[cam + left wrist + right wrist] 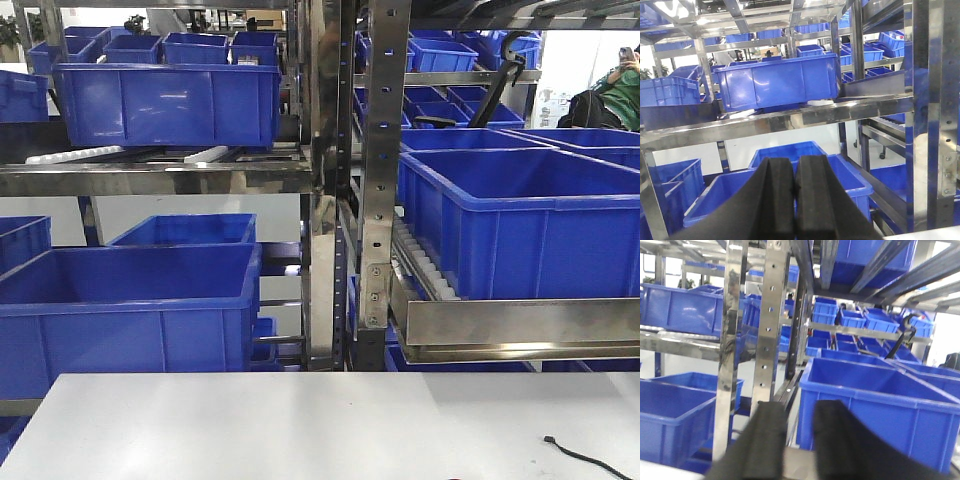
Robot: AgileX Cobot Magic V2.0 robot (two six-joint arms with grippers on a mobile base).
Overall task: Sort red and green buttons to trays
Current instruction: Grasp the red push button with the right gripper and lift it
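Observation:
No button and no tray shows in any view; all are out of view. My left gripper point(794, 165) appears only in the left wrist view, raised and pointing at the shelving, its two black pads pressed together with nothing between them. My right gripper point(800, 412) appears only in the right wrist view, also raised toward the racks, its black fingers point(771, 435) apart with a clear gap and nothing held. Neither gripper shows in the front view.
Steel racks point(375, 180) hold several deep blue crates point(165, 100) on two levels. A white table point(320, 425) lies in front, with a black cable point(585, 458) at its right. A person point(620, 95) stands at the far right.

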